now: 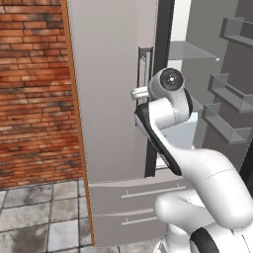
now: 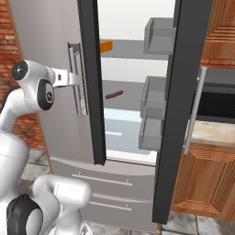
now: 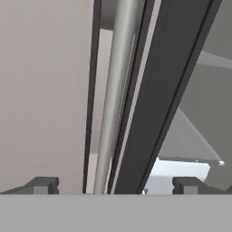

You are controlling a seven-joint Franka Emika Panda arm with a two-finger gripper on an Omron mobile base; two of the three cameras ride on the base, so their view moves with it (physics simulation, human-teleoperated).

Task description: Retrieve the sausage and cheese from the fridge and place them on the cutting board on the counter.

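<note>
From the left base view we see the fridge [image 1: 113,99] with its left door closed and the right door swung open onto white shelves. Our arm rises from the lower right, bends at the elbow and points its wrist at the left door's silver handle [image 1: 147,69]; the hand itself is hidden behind the wrist.

From the right base view the sausage [image 2: 114,94] lies on a middle glass shelf, a short dark-red stick, and the cheese [image 2: 106,46] sits one shelf higher near the left door's edge, only part of its orange showing. We judge both light. The sausage is probably firm enough to pinch across its middle, though round and liable to roll; the cheese wedge looks easiest to grip across its flat sides. The counter [image 2: 209,132] shows as a beige strip to the right, beyond the open door. Our hand reaches level toward the handle.

In the hand view our fingers [image 3: 45,185] stand wide apart with nothing between them but the handle's bar [image 3: 115,90], which runs up between them, seemingly just ahead. We cannot tell whether they touch it. The gripper [image 3: 115,186] holds nothing.
</note>
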